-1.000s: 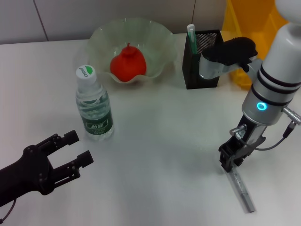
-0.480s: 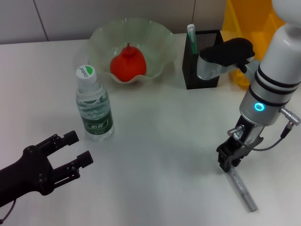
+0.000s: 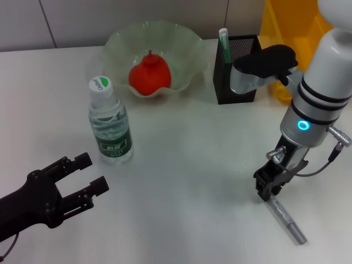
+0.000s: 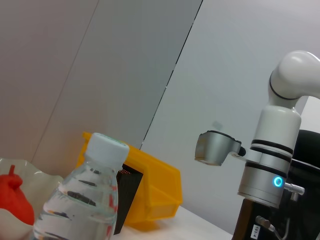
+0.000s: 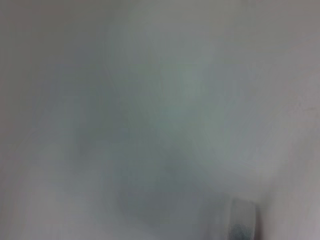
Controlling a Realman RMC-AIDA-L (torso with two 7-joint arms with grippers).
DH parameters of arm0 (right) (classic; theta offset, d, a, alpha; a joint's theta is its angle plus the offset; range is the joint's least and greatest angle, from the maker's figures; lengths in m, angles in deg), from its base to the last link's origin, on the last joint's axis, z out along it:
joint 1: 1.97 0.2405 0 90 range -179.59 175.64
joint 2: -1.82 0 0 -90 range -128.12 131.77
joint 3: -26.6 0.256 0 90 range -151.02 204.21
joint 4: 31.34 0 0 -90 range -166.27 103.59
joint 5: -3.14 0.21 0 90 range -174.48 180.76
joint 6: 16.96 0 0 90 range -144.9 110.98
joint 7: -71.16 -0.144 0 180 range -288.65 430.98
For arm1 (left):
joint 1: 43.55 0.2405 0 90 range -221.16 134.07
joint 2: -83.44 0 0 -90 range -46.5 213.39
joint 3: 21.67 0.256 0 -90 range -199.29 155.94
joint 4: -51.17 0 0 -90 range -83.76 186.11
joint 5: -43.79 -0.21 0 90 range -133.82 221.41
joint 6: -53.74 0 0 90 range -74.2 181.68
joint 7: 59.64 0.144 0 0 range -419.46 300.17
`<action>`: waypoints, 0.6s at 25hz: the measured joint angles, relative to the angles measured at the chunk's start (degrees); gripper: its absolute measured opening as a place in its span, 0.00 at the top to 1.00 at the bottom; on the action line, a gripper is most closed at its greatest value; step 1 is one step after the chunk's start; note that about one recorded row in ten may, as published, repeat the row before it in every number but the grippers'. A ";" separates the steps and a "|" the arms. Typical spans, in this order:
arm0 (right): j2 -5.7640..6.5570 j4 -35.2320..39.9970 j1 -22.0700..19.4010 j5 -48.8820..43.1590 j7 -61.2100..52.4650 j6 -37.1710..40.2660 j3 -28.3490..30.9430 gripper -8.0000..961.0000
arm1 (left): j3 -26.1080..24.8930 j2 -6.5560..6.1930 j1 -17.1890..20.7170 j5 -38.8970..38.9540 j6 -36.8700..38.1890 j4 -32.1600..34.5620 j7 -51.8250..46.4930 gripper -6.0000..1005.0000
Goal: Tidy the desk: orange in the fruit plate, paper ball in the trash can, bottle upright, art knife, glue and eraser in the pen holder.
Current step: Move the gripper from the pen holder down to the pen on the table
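Right claw (image 3: pixel 269 191) pinches one end of the art knife (image 3: pixel 287 219) on the counter (image 3: pixel 192 159) (left claw (image 3: pixel 88 173) gapes, empty).

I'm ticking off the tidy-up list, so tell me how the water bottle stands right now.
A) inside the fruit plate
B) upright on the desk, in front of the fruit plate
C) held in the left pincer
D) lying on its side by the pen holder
B: the water bottle stands upright, cap up, on the desk just in front of the fruit plate, apart from the open left pincer.
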 joint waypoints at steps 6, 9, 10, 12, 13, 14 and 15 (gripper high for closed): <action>0.00 0.00 0.00 0.00 0.02 0.08 -0.54 0.77 | 0.00 0.00 0.00 0.00 0.00 0.00 0.00 0.21; 0.00 0.00 0.00 0.00 0.03 0.03 -0.65 0.78 | 0.00 0.00 0.00 0.01 0.00 0.00 0.00 0.21; 0.00 0.00 0.00 0.00 0.03 0.03 -0.65 0.78 | 0.00 0.00 0.00 0.02 0.00 0.00 0.00 0.21; 0.00 0.00 0.00 0.00 0.04 0.03 -0.66 0.79 | 0.00 0.00 0.00 0.03 0.00 0.00 0.00 0.21; 0.00 0.01 0.00 0.00 0.05 0.03 -0.66 0.79 | 0.00 0.00 0.00 0.04 0.00 0.00 0.00 0.21; 0.00 0.01 0.00 0.00 0.05 0.03 -0.66 0.79 | 0.00 0.00 0.00 0.04 0.00 0.00 0.00 0.21; 0.00 0.00 0.00 0.00 0.05 0.03 -0.65 0.80 | 0.00 0.00 0.00 0.05 0.00 0.00 0.00 0.21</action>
